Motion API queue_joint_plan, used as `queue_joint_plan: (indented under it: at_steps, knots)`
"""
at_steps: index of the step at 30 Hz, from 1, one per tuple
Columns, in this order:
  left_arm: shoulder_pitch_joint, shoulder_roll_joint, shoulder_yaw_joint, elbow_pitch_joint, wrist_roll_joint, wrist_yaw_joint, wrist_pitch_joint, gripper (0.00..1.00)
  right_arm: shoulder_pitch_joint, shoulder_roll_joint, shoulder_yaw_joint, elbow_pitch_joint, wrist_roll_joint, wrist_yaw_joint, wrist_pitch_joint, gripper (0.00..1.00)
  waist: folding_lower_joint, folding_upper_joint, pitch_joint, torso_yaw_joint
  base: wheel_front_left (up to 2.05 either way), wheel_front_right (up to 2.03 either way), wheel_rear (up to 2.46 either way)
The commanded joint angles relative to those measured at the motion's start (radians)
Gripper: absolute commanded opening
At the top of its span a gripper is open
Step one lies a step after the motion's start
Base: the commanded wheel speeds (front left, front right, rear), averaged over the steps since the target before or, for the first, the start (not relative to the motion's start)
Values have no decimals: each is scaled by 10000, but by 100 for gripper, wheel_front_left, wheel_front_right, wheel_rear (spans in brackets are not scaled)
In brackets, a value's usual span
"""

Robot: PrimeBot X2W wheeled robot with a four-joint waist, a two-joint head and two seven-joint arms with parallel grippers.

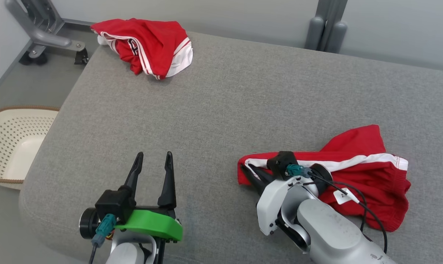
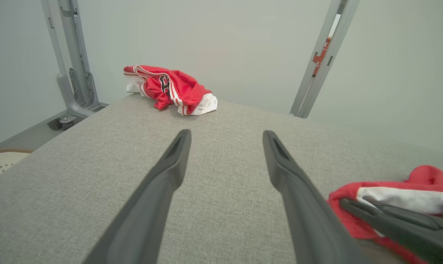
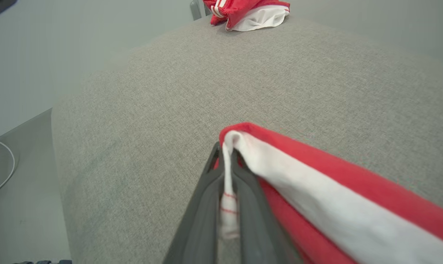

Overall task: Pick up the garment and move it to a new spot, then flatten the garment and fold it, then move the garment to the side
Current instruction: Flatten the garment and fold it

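A red garment (image 1: 364, 161) with a white stripe lies crumpled on the grey padded table (image 1: 214, 106), near its front right. My right gripper (image 1: 247, 171) is shut on the garment's left edge. In the right wrist view the white hem of the garment (image 3: 335, 172) is pinched between the closed fingers of the right gripper (image 3: 225, 152). My left gripper (image 1: 154, 156) stands open over bare table to the left, holding nothing. The left wrist view shows the left gripper (image 2: 227, 134) spread wide, with the garment (image 2: 423, 179) and the right gripper's fingers (image 2: 390, 220) at lower right.
A second red and white garment (image 1: 148, 44) sits bunched at the table's far left corner. A cream perforated basket (image 1: 8, 143) stands on the floor at the left. A grey wheeled frame (image 1: 41, 33) and grey posts (image 1: 327, 25) stand behind the table.
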Motion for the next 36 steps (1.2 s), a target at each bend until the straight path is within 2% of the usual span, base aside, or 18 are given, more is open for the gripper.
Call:
queue_joint_plan:
  at_steps: [1,2,3,4,5,13,25,28,36]
  knots:
    - [-145,30,-4,-42,-50,55,-5,100,-179,-14,140,287,147,2,-121,0,0,0,160,161,0,0,0]
    - [-135,29,-12,-52,-62,83,-5,100,-254,-4,255,501,185,1,-223,0,0,0,171,165,0,0,0]
    - [-125,29,-14,-60,-74,97,-5,100,-322,10,349,675,231,2,-319,11,0,0,174,160,0,0,0]
    - [-117,30,-14,-62,-84,105,-5,100,-383,26,483,818,324,1,-447,45,0,0,172,133,0,0,0]
    - [-112,30,-14,-67,-89,112,-5,100,-416,37,555,896,415,1,-578,100,0,0,166,96,0,0,0]
    - [-152,30,-118,57,67,-33,-5,100,-656,37,1247,544,1207,1,-1283,100,0,0,-64,-596,0,0,0]
    - [-400,30,-422,122,116,-55,-5,100,-52,39,941,-120,1201,1,-1504,100,0,0,-334,-1721,0,0,0]
    - [-353,32,-455,142,123,-39,-5,100,273,-36,135,-637,846,1,-1513,100,0,0,-431,-1902,0,0,0]
    - [-208,32,-564,70,-4,-20,-5,100,2312,-228,-3760,-3081,-1367,1,-1515,100,0,0,-799,-2222,0,0,0]
